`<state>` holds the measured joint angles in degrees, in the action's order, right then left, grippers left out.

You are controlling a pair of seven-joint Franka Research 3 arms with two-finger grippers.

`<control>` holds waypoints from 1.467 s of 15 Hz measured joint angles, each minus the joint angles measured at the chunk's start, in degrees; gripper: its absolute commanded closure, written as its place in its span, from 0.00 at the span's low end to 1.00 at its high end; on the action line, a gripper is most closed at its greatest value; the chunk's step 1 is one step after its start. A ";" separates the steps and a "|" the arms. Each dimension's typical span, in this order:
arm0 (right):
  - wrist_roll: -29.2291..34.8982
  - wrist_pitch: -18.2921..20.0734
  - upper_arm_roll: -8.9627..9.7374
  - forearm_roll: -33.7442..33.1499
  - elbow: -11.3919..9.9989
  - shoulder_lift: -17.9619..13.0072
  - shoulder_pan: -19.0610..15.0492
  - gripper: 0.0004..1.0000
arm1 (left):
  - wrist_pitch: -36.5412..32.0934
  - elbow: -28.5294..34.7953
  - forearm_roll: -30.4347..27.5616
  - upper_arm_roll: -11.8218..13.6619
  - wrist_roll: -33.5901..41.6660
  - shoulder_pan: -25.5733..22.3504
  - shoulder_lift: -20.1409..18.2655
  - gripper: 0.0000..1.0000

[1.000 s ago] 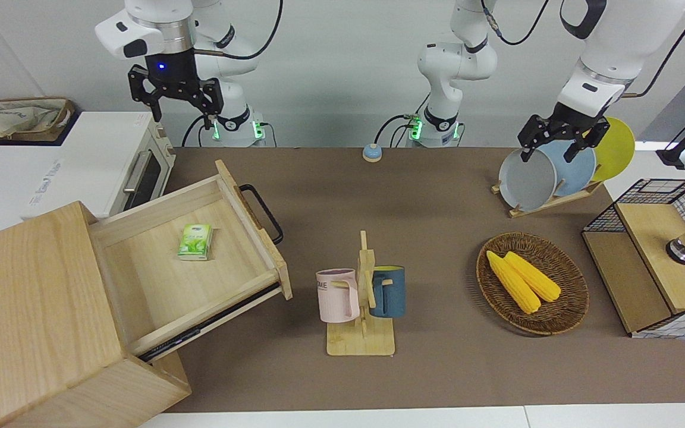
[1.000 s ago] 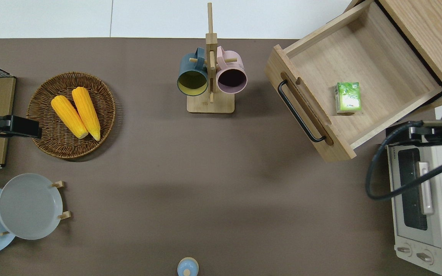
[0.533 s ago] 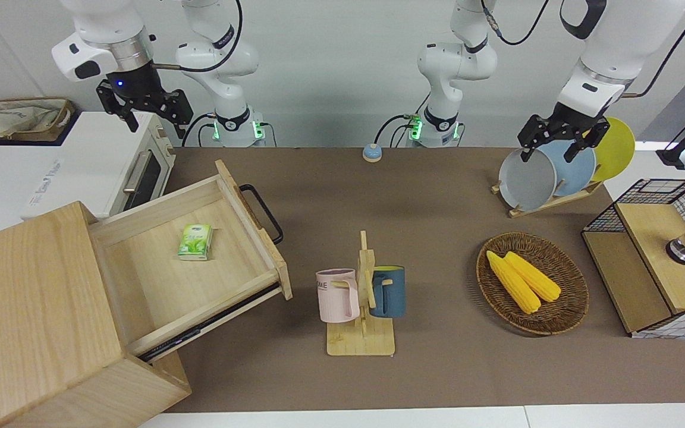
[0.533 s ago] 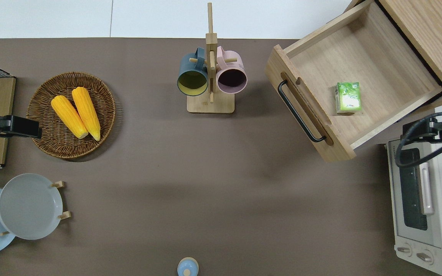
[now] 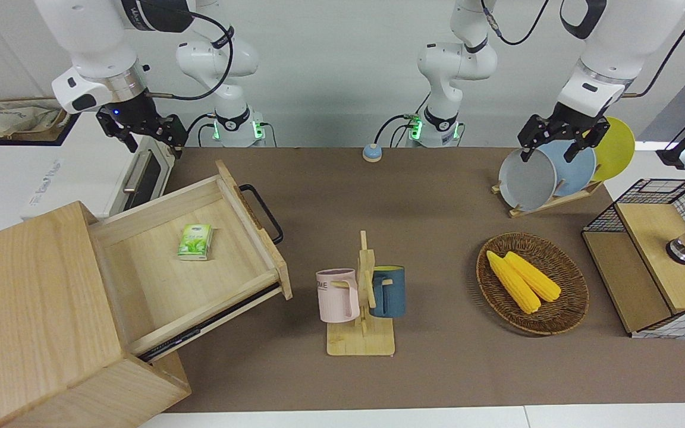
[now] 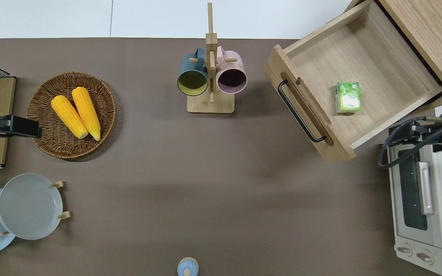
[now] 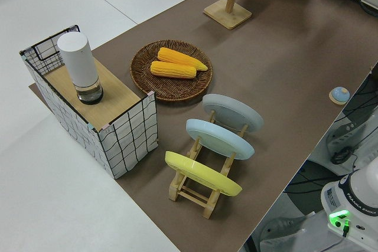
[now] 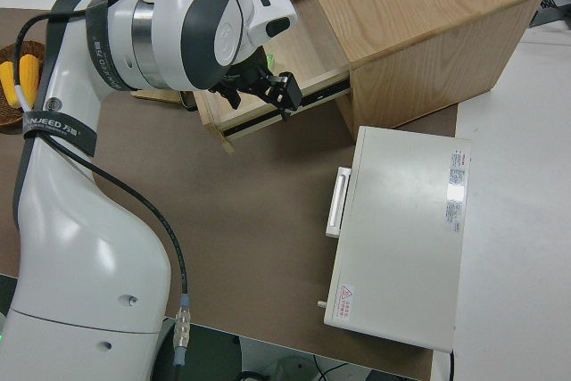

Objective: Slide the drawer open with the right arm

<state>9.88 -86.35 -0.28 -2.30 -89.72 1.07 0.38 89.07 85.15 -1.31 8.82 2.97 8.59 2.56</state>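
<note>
The pale-wood drawer [image 5: 200, 279] stands pulled far out of its big wooden box [image 5: 27, 309], with the black bar handle [image 5: 265, 214] facing the table's middle. A small green packet [image 5: 195, 241] lies inside it. My right gripper [image 5: 143, 132] hangs open and holds nothing. It is up in the air next to the white toaster oven [image 6: 428, 199] that lies beside the drawer [image 6: 363, 57], apart from the handle [image 6: 299, 115]. The right side view shows that gripper [image 8: 263, 95] close to the drawer's side rail. The left arm is parked, its gripper [image 5: 559, 145] open.
A mug stand [image 5: 361, 297] with a pink and a blue mug is close to the drawer front. Toward the left arm's end are a wicker basket [image 5: 568, 309] with two corn cobs, a plate rack [image 5: 550, 172] and a wire-mesh rack [image 5: 651, 261]. A small blue knob [image 5: 371, 153] sits near the robots.
My right gripper has swung away from the drawer's corner toward the right arm's end of the table, next to the toaster oven, then dipped slightly. The drawer and the left arm have not moved.
</note>
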 measured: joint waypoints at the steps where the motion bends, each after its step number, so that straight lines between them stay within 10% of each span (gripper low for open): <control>1: 0.00 -0.51 0.09 0.00 -0.32 -0.08 0.02 0.01 | 0.00 0.00 0.00 0.00 0.00 0.00 0.00 0.00; 22: -7.14 -5.09 0.46 1.40 -3.10 -1.23 0.08 0.01 | 0.00 0.00 0.00 0.00 0.00 0.00 0.00 0.00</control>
<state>2.74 -91.44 0.18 -0.90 -92.82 -0.15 0.46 89.07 85.15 -1.31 8.82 2.97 8.59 2.56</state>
